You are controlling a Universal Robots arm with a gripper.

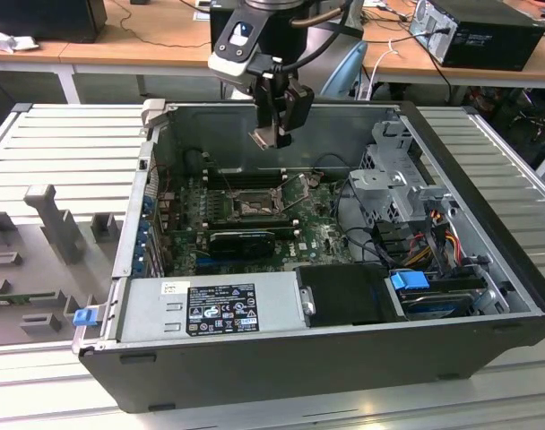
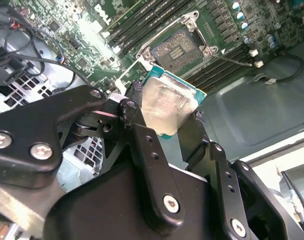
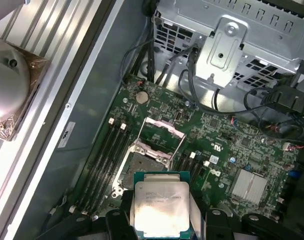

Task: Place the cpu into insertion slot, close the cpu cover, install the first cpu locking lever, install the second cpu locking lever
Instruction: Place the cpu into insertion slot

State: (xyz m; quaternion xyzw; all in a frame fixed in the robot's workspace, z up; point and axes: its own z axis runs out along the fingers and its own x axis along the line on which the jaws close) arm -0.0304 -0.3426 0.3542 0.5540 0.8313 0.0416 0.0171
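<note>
Jaws either side of cpu (image 3: 161, 207)

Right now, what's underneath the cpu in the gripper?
The cpu, held by the gripper, hangs above the motherboard; the open insertion slot shows just past its edge in the first wrist view. What lies straight beneath the chip is hidden by it.

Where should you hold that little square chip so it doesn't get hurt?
By two opposite thin edges, as the gripper shows: its jaws pinch the sides of the cpu, leaving the flat metal face bare. It is thin and flat, so coming from above, square to its face, likely holds best.
</note>
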